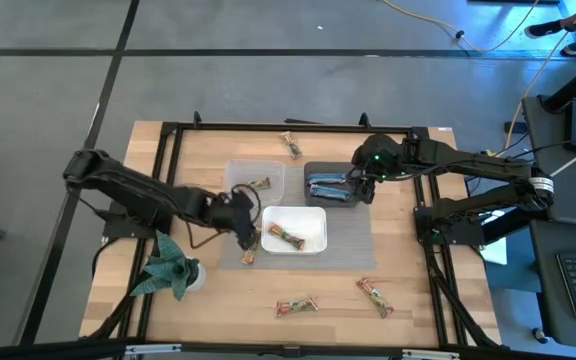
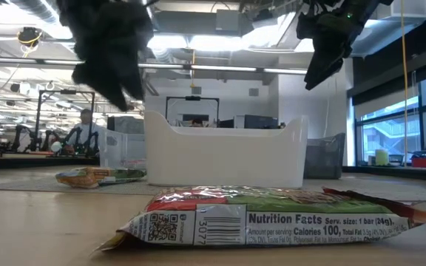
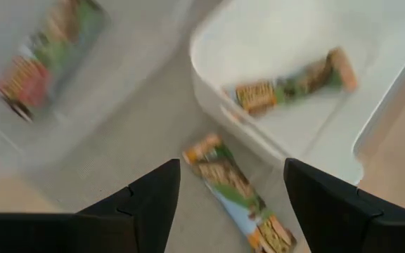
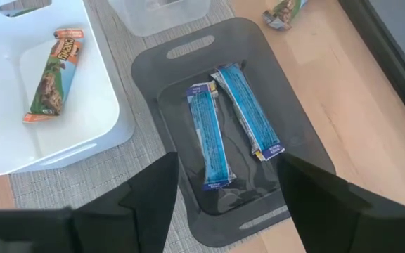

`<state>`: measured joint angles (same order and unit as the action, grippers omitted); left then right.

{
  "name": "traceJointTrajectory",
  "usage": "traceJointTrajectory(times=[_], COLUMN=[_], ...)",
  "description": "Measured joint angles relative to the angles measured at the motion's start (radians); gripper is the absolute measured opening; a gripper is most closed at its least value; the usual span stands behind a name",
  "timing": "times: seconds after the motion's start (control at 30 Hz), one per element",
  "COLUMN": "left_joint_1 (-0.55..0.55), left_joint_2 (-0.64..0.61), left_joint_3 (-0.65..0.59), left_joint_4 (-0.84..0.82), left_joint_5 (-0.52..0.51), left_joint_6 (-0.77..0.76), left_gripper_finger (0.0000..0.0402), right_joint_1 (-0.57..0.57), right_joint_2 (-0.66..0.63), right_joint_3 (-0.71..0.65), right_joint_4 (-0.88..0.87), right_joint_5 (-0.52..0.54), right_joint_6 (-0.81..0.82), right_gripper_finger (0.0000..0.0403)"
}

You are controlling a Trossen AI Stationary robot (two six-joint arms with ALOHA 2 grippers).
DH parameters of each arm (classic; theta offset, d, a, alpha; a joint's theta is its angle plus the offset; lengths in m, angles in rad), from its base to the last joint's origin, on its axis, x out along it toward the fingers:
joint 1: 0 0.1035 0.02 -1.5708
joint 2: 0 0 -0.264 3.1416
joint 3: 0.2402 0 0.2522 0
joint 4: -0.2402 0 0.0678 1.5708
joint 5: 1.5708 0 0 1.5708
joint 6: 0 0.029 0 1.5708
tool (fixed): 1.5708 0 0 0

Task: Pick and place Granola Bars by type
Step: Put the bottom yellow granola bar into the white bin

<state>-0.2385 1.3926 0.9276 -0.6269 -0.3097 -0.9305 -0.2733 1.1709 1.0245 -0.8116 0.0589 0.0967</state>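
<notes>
My left gripper [image 1: 244, 228] [image 3: 230, 200] is open and hangs above a tan and green granola bar [image 3: 235, 187] [image 1: 249, 255]. That bar lies flat on the grey mat beside the white tub [image 1: 313, 215], and my fingers stand on either side of it without touching. One tan bar [image 3: 294, 81] [image 4: 51, 74] lies in the white tub, and another [image 1: 259, 184] in the clear tub [image 1: 243, 170]. My right gripper [image 1: 366, 180] [image 4: 227, 204] is open above the dark grey tub [image 4: 294, 133]. Two blue bars [image 4: 234, 123] lie side by side in it.
Three more tan bars lie loose on the wood: one near the far edge [image 1: 291, 145], two near the near edge [image 1: 296, 307] [image 1: 375, 295]. A green paper plant figure [image 1: 171, 268] stands at the near left. A black frame borders the table.
</notes>
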Motion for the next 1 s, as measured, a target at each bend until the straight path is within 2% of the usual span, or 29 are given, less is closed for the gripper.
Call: traceJointTrajectory(times=[0.47,0.67,1.0], left_joint_1=[-0.135,-0.16,-0.162], left_joint_2=[0.194,0.239,0.309], left_joint_3=[0.0,0.0,0.0], left_joint_4=[0.014,0.084,0.096], left_joint_5=[0.02,0.022,0.041], left_joint_6=[-0.277,-0.287,-0.289], left_gripper_finger=[0.0247,0.0246,0.0246], right_joint_1=[0.0,0.0,0.0], right_joint_2=[0.0,0.0,0.0], right_joint_3=[0.0,0.0,0.0], right_joint_4=[0.0,0.008,0.046], right_joint_5=[0.0,0.0,0.0], right_joint_6=[0.0,0.021,0.031], right_gripper_finger=[0.0244,0.0244,0.0244])
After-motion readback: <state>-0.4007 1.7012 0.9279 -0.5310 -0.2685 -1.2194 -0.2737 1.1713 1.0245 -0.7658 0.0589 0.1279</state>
